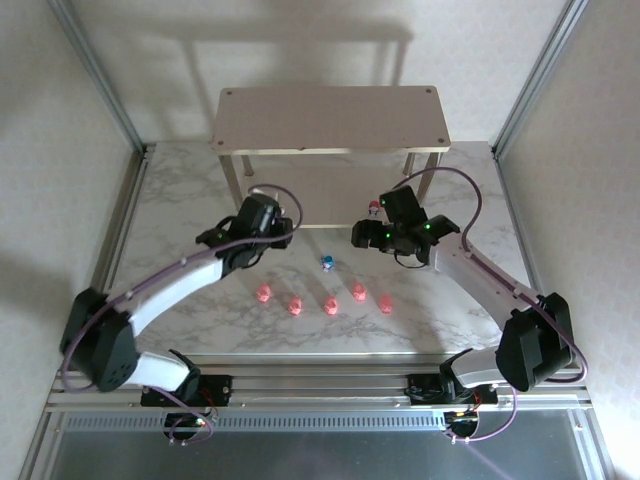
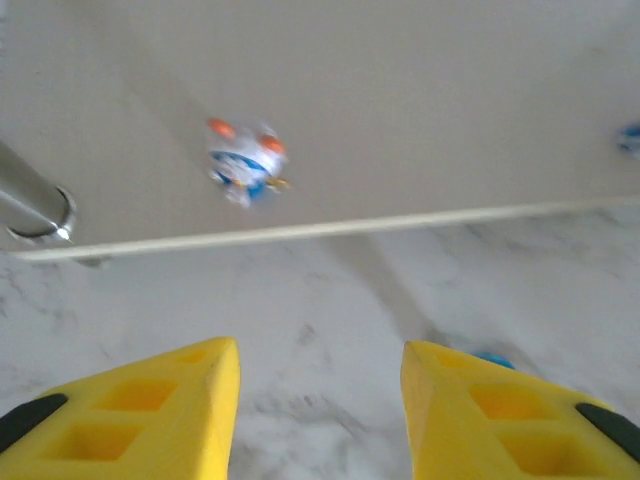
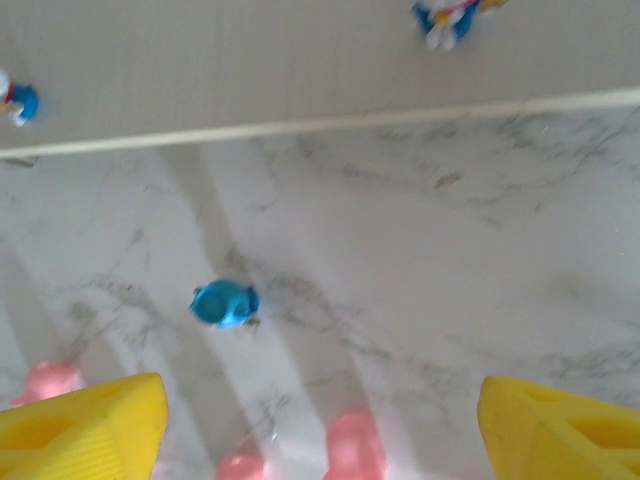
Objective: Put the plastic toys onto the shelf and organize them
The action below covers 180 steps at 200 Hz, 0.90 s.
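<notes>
Five pink toys (image 1: 330, 305) sit in a loose row on the marble table (image 1: 180, 200), not on the shelf (image 1: 330, 118) — all back behind my fingertips, toward my bases. A blue toy (image 3: 224, 303) also lies on the table, ahead of my right gripper (image 3: 320, 390) and nearer its left finger. From the left wrist, a bit of blue peeks out just past the tip of the right finger of my left gripper (image 2: 320, 350).

On the shelf's lower board (image 2: 400, 90), near the front edge, a white toy (image 2: 245, 160) with orange and blue stands ahead of my left finger, blurred. A second toy (image 2: 630, 140) shows far off to the right, cut by the frame. A silver leg (image 2: 35, 205) stands well left of my left fingers.

Left gripper: fingers partly apart, nothing between them, touching nothing. Right gripper: fingers spread wide — holding nothing, above the table.
</notes>
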Motion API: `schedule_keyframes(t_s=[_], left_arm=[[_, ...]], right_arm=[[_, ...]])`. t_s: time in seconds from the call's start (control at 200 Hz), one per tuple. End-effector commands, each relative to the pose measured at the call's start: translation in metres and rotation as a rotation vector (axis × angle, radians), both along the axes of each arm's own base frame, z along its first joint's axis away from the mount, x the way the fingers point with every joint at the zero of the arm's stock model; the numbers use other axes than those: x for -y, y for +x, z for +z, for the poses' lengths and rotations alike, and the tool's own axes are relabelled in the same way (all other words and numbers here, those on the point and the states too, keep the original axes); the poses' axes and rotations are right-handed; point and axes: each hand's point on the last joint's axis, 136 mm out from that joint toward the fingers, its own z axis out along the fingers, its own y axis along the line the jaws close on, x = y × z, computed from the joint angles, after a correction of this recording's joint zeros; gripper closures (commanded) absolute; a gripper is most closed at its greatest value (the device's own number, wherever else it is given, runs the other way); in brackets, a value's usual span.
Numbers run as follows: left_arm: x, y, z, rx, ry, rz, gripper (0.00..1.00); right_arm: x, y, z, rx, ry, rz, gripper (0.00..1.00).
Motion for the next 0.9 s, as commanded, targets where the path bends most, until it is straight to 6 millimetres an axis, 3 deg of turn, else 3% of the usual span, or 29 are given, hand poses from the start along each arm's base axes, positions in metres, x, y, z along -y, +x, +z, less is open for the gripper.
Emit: schedule_keyframes(t_s=[0.0, 0.145, 0.21, 0.315, 0.41, 0.461, 0.521, 0.576, 0.896], left_arm=[[-0.005, -0.020, 0.046, 0.146, -0.120, 0.025, 0.53], [-0.031, -0.044, 0.092, 0.264, -0.182, 0.057, 0.51], [-0.041, -0.049, 0.108, 0.298, -0.171, 0.066, 0.49], [-0.053, -0.055, 0.118, 0.315, -0.130, 0.079, 0.48], [-0.064, -0.056, 0.117, 0.320, -0.112, 0.108, 0.47], [-0.070, -0.055, 0.115, 0.316, -0.112, 0.128, 0.47], [-0.076, -0.054, 0.113, 0.310, -0.116, 0.142, 0.46], [-0.079, -0.052, 0.113, 0.308, -0.120, 0.142, 0.45], [-0.096, -0.044, 0.119, 0.330, -0.079, 0.132, 0.42]], right_arm=[[-0.009, -0.037, -0.014, -0.089, -0.022, 0.008, 0.19], [-0.023, -0.057, -0.034, -0.143, -0.042, -0.020, 0.26], [-0.042, -0.068, -0.042, -0.180, -0.009, 0.015, 0.33], [-0.069, -0.072, -0.048, -0.228, 0.081, 0.052, 0.45], [-0.079, -0.070, -0.059, -0.252, 0.064, 0.058, 0.58], [-0.081, -0.067, -0.064, -0.256, 0.044, 0.054, 0.56], [-0.083, -0.061, -0.067, -0.255, 0.015, 0.043, 0.36], [-0.085, -0.056, -0.069, -0.247, -0.017, 0.033, 0.27], [-0.092, -0.034, -0.081, -0.212, -0.066, -0.131, 0.32]])
